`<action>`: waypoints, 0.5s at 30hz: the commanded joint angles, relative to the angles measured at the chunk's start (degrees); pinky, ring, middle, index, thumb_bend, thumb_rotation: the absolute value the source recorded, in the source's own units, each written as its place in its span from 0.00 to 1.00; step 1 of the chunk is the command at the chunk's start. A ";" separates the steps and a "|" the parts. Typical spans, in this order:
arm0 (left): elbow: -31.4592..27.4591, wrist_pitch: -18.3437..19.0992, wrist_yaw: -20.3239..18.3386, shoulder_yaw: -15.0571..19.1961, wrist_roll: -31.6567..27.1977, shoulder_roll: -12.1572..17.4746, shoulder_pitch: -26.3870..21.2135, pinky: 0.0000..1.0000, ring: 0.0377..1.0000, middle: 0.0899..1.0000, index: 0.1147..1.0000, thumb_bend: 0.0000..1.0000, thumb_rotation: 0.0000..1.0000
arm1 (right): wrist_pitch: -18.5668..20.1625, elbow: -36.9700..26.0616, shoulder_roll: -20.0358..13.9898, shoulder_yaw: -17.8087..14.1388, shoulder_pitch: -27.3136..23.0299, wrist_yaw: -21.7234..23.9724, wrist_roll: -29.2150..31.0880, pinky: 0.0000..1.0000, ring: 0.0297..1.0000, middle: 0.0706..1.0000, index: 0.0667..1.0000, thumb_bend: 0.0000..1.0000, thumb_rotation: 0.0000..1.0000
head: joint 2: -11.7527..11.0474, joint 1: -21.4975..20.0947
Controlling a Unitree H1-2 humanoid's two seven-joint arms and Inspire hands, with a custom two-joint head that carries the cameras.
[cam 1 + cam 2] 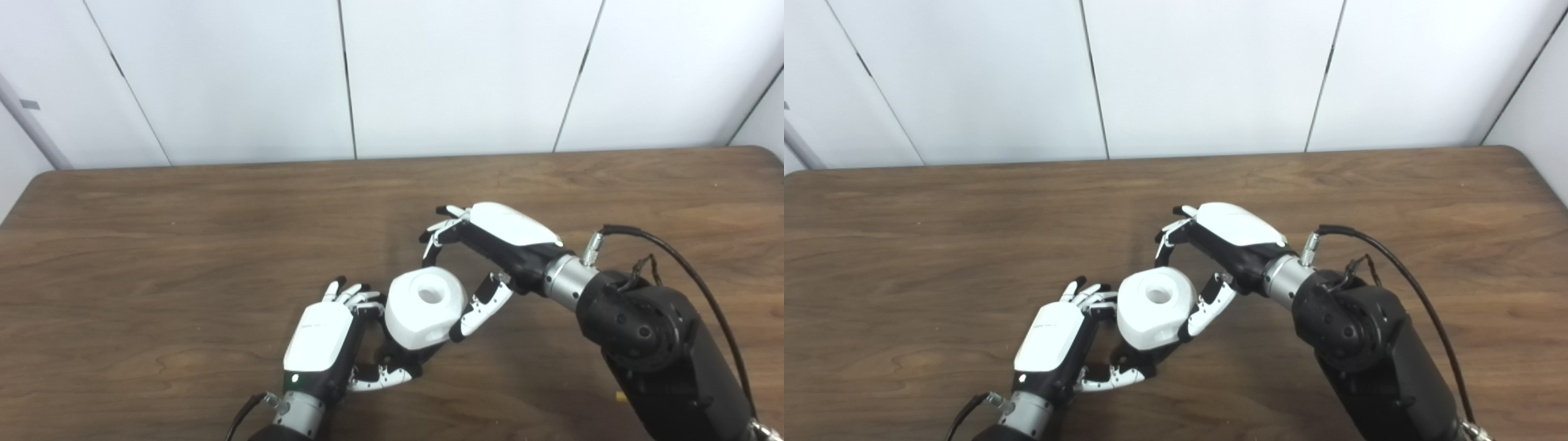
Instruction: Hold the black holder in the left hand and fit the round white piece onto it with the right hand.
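White wall panels are standing behind the brown wooden table point(184, 245), bare around the hands. Low over it, the left hand point(331, 343) is curling its fingers and thumb around the black holder point(398, 355), mostly hidden under the round white piece point(424, 306) sitting on top. Beside it, the right hand point(490, 251) is reaching in palm-down, fingers spread, thumb touching the white piece's side.
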 commanded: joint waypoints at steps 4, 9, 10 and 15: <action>0.84 0.08 -0.24 -0.44 1.21 0.01 -0.63 1.00 0.88 0.76 0.42 0.52 0.05 | -1.10 -1.57 0.37 0.25 -1.07 -1.16 -0.43 1.00 0.98 0.82 0.44 0.53 0.13 | 0.06 0.20; 0.78 0.33 -0.51 -0.54 1.29 -0.09 -0.69 1.00 0.88 0.76 0.42 0.52 0.05 | -1.23 -1.46 0.72 0.57 -0.85 -1.39 -0.04 1.00 0.98 0.82 0.44 0.53 0.13 | 0.04 0.27; 0.82 0.32 -0.47 -0.55 1.28 -0.10 -0.70 1.00 0.88 0.76 0.42 0.52 0.05 | -1.24 -1.44 0.72 0.65 -0.85 -1.35 -0.09 1.00 0.98 0.82 0.44 0.53 0.13 | 0.04 0.27; 0.86 0.02 -0.08 -0.55 1.07 -0.21 -0.68 1.00 0.88 0.76 0.42 0.52 0.05 | -1.31 -1.33 0.64 0.84 -0.70 -1.41 -0.20 1.00 0.99 0.82 0.44 0.53 0.13 | 0.10 0.42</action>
